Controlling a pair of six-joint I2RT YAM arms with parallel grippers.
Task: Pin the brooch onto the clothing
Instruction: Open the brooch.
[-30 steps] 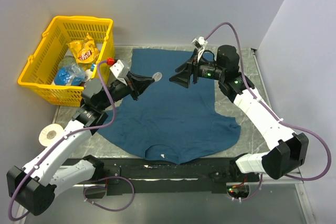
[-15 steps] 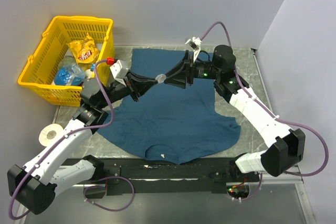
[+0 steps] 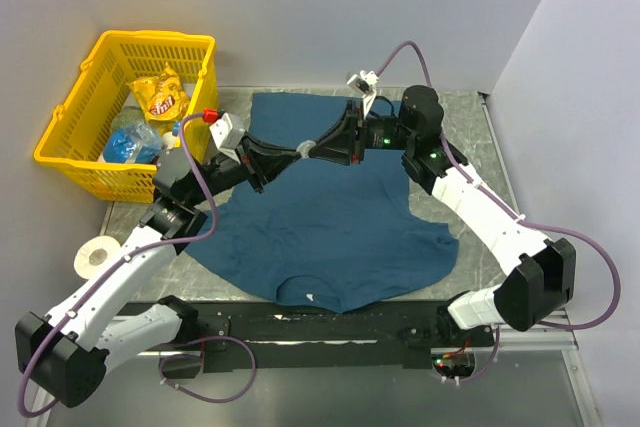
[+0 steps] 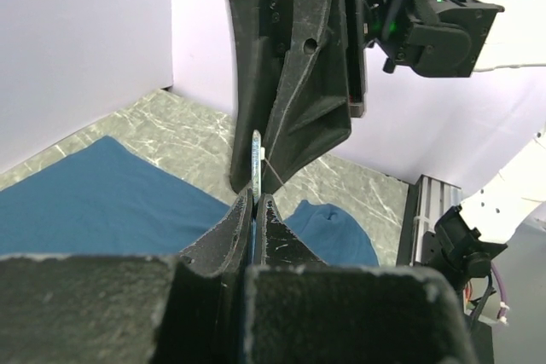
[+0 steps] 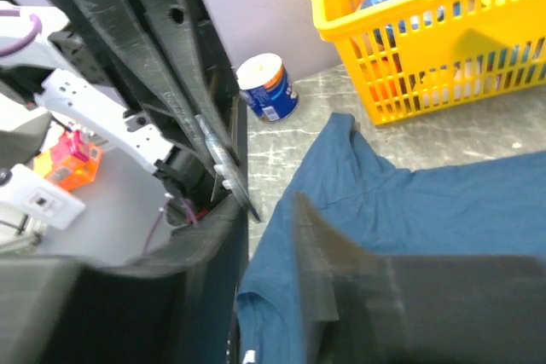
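Left wrist view: grips the brooch [image 4: 257, 158] edge-on in the left gripper [image 4: 256, 204], clamped tight, held well above the clothing [image 4: 111, 202]. Meets the right gripper [image 3: 315, 150], jaws apart, just beside the brooch, perhaps touching. Likely handles light, stiff, slippery; best pinched across its flat faces.

A dark teal T-shirt [image 3: 330, 217] lies spread flat across the grey marbled desk [image 3: 470, 127], its white-labelled neck toward the near edge. A yellow basket [image 3: 155, 38] stands at the far left corner, and a small round container [image 3: 97, 256] sits by the left edge.
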